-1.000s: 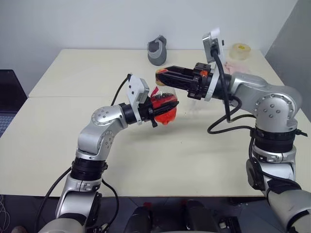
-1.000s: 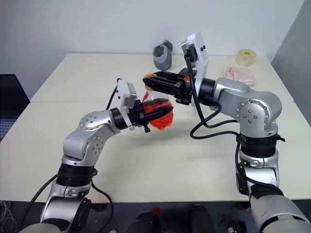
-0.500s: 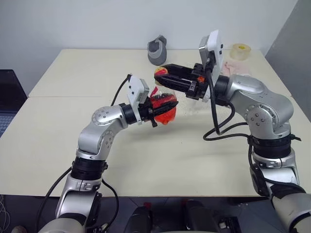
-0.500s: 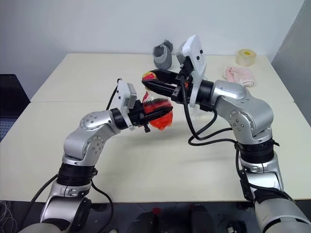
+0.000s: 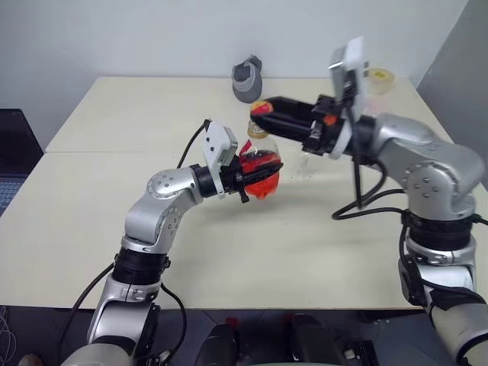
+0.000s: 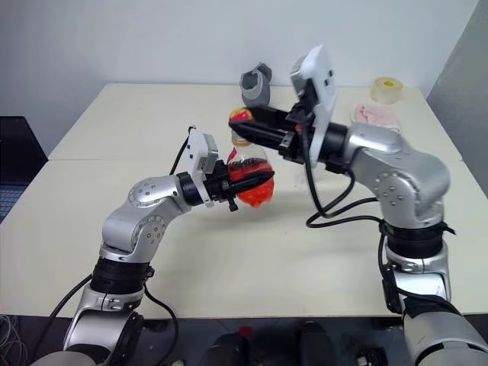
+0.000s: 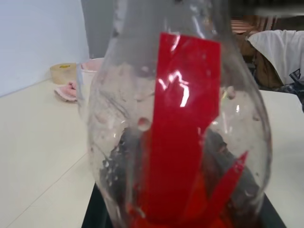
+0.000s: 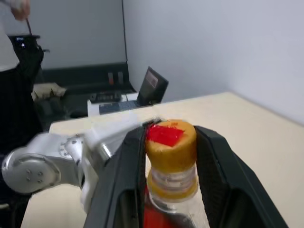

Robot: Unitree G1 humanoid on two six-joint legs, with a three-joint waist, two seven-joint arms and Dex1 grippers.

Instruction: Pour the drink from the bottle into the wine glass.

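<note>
Nearest: left gripper [image 5: 245, 177] clamped shut on bottle [image 5: 259, 164], held upright above table [image 5: 114, 198], red drink [image 5: 259, 179] pooled in lower half. Just above: right gripper [image 5: 267, 114], fingers partly apart, set either side of yellowish cap [image 8: 170, 140]. Beyond: wine glass [image 5: 305, 162] standing on table, to the right of bottle. Farthest: grey cup-like object [image 5: 246, 78], tape roll [image 5: 375, 80].

The bottle [image 6: 248, 177] is clear with a red label strip, a yellowish cap [image 8: 170, 142] and bright red drink [image 6: 253, 192] inside, and behind the bottle stand a grey cup-like object [image 6: 257, 86] and a pale yellow tape roll [image 6: 386, 89].
</note>
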